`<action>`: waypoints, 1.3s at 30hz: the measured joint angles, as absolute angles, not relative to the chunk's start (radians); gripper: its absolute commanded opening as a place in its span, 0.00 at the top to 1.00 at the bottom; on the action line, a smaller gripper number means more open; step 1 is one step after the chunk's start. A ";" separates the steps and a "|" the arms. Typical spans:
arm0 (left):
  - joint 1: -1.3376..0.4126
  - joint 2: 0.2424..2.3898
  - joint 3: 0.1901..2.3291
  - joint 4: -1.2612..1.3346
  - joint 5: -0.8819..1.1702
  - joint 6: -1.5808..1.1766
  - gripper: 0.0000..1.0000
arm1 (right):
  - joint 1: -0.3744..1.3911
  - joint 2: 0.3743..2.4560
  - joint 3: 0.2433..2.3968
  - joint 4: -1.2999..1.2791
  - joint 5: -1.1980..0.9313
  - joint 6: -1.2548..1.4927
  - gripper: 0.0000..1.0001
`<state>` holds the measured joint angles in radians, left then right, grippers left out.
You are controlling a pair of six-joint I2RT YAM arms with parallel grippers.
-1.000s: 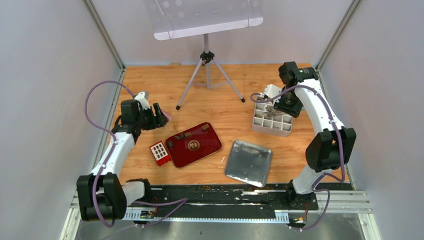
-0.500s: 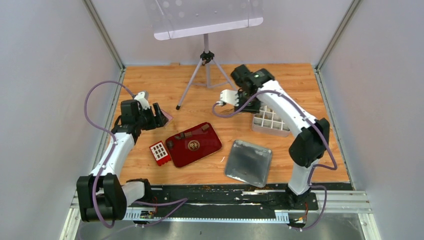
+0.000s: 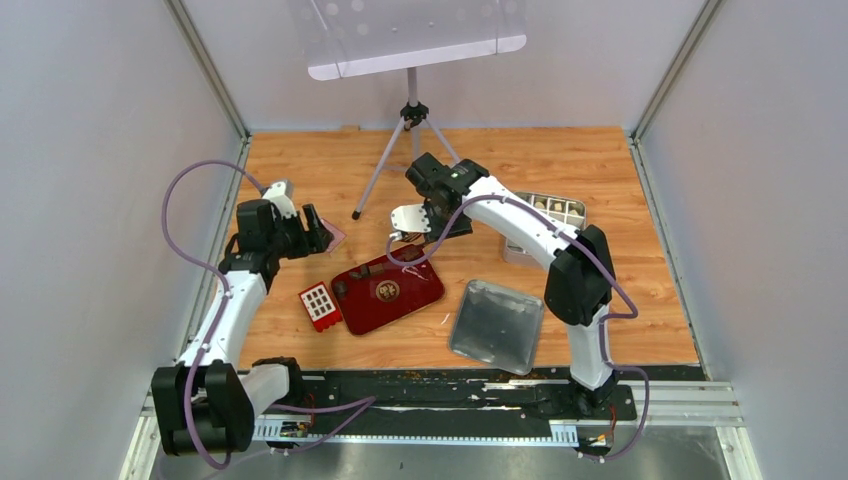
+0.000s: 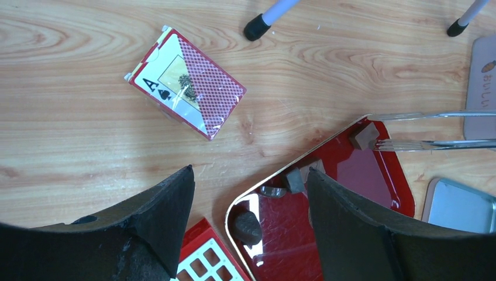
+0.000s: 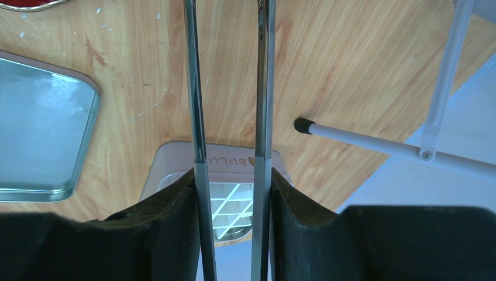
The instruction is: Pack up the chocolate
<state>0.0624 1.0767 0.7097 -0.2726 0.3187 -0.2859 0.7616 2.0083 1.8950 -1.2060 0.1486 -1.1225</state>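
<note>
Table (image 3: 650, 290) of orange wood holds a red tray (image 3: 410, 292) at centre frame, where we see dark chocolate blocks (image 4: 364, 136); left gripper (image 4: 250, 175) spread wide off its upper-left corner, right gripper (image 3: 411, 222) clamped on metal tongs (image 5: 196, 105), tips beside one block.

Divider box (image 3: 583, 206) half behind R arm; chocolate (image 3: 541, 204) specks unclear.

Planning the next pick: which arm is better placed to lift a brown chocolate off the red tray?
Right. The right claw grips metal tongs whose tips lie beside a brown chocolate on the red tray; the left claw hangs open and empty.
</note>
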 measured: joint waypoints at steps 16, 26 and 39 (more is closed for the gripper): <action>0.075 1.054 0.698 -0.271 0.312 -0.286 0.21 | 0.775 2.049 1.908 -1.208 0.173 -1.208 0.60; 0.075 1.054 0.698 -0.271 0.312 -0.286 0.21 | 0.792 2.061 1.921 -1.291 0.168 -1.233 0.60; 0.075 1.054 0.698 -0.269 0.312 -0.287 0.21 | 0.791 2.115 2.048 -1.378 0.174 -1.199 0.84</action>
<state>0.0746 1.0542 0.6979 -0.2691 0.3122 -0.2867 0.7910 2.1147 2.0476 -1.3781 0.1738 -1.1992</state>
